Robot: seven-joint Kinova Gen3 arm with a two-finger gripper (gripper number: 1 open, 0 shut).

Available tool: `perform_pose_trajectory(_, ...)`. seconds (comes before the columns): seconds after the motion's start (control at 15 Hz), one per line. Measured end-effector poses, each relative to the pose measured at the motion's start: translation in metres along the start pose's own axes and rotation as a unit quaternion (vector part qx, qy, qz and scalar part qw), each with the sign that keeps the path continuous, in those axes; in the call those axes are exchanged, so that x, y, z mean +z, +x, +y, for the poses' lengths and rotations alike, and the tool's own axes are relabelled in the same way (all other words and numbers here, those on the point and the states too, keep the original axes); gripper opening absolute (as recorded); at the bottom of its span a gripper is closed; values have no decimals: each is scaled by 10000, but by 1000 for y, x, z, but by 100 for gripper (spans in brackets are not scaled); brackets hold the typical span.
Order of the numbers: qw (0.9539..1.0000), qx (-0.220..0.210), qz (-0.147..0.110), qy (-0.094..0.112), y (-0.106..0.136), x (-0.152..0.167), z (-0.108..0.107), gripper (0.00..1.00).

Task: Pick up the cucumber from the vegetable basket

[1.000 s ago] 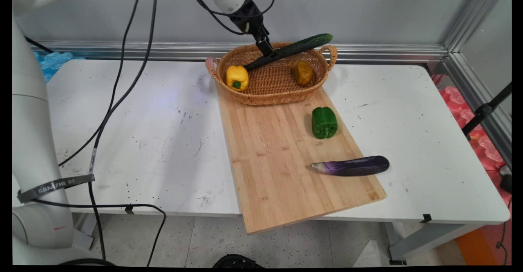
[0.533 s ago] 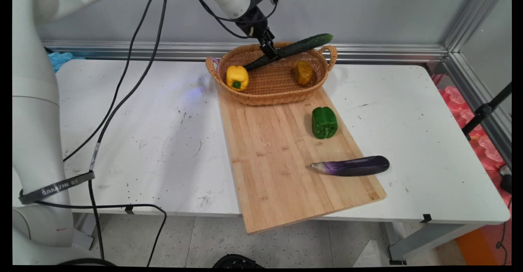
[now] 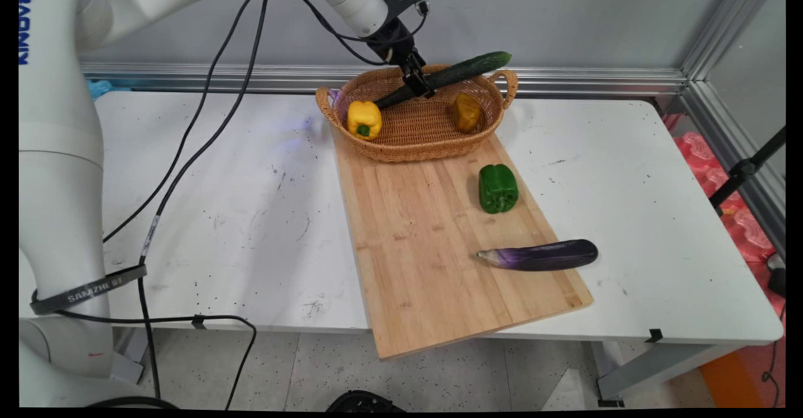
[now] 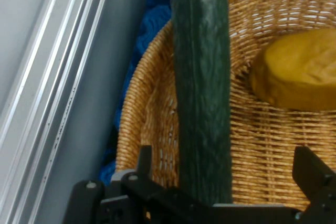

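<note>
Fingers (image 4: 144,161) of the black gripper (image 3: 419,83) stand spread wide, one on each side of the dark green cucumber (image 4: 202,87), and neither one presses on it in the hand view: a gap of basket weave shows between the cucumber's skin and the right-hand finger, and a narrower gap on the left. So the jaws are released, straddling the cucumber rather than gripping it.

In the main view the gripper sits over the cucumber (image 3: 448,76) near its middle. The cucumber lies slanted across the wicker basket (image 3: 420,145), its lower end down inside the bowl beside the yellow bell pepper (image 3: 364,119) and its upper end jutting out over the far right rim, by the right handle. A brownish-yellow vegetable (image 3: 466,112) rests inside the basket toward its right side; in the hand view the same rounded yellow thing (image 4: 299,72) lies on the weave to the right of the cucumber, apart from it.

The basket stands at the far end of a long wooden cutting board (image 3: 433,248), which lies on the white table (image 3: 238,204) and overhangs its near edge. On the board, a green bell pepper (image 3: 498,188) sits just in front of the basket's right half. Nearer the camera, a purple eggplant (image 3: 539,255) lies crosswise at the board's right edge, its dark end reaching onto the table. Black cables (image 3: 188,148) hang from the arm over the table's left side.
</note>
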Motion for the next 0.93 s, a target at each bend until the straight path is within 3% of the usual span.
perform_pose_trajectory(0.8, 9999, -69, 71, 34, -14, 20, -8, 100)
perform_pose_trajectory(0.87, 9999, -69, 73, 27, -15, 22, -8, 0)
perform_pose_trajectory(0.93, 10000, -66, 71, 17, -15, 24, -7, 0)
